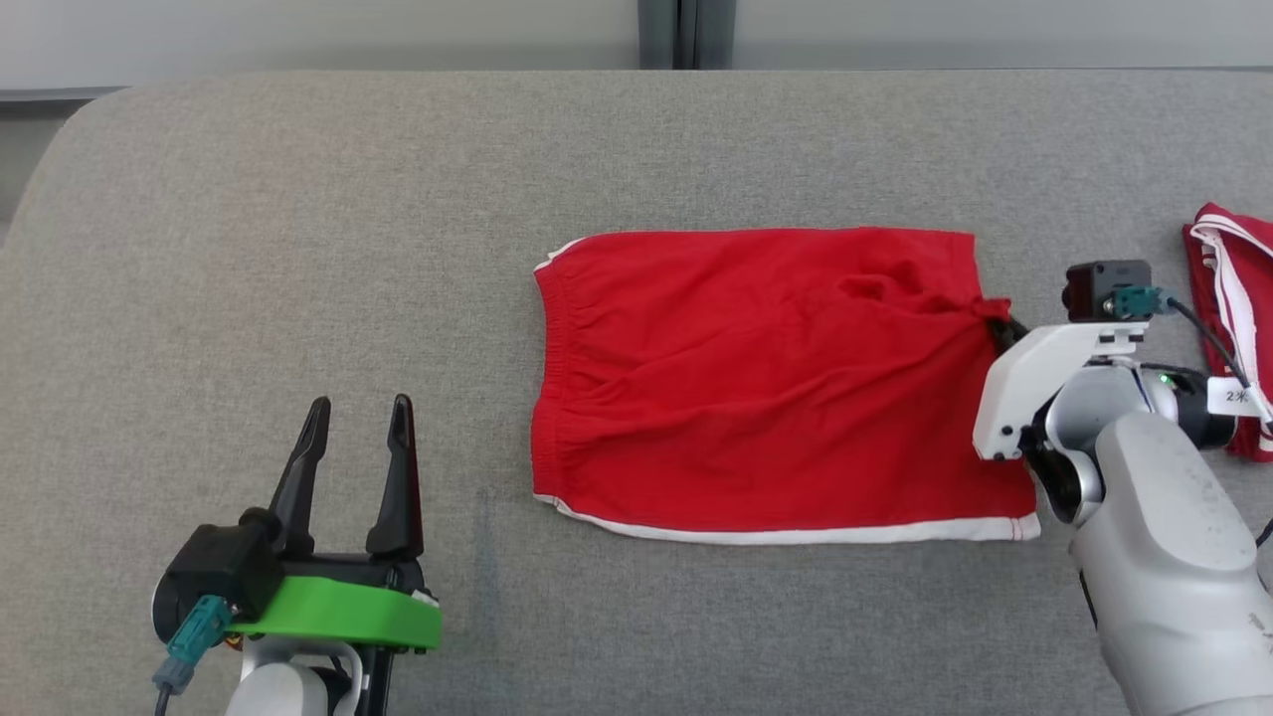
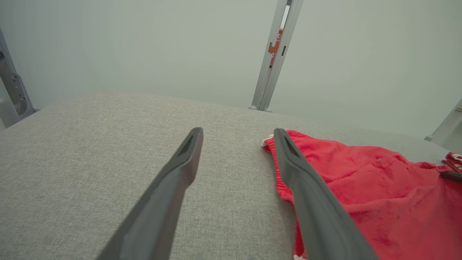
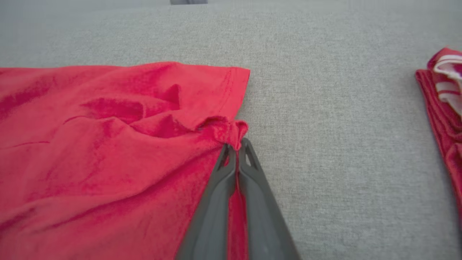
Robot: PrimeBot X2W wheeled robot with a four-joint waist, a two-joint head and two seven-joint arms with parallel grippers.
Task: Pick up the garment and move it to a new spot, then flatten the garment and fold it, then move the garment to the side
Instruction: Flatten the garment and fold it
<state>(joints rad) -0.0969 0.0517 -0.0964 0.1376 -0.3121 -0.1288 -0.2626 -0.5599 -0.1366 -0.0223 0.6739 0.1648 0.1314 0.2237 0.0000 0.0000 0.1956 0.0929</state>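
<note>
Bench (image 1: 298, 179): grey; red shorts (image 1: 756, 388) lie nearly flat.
Right gripper (image 3: 236, 145): clenched on the shorts' edge.
Left gripper (image 1: 358, 423): released.
Remaining: I judge fold, side move.

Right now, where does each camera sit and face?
Head: on the head, facing forward and down at the shorts on the grey surface; open left gripper lower left, right arm at right.
Left wrist: along its open fingers, over the surface toward a wall; shorts at right.
Right wrist: along the right gripper, shut on the shorts' edge.
Shared: all show the shorts; head and right wrist, the other garment.
</note>
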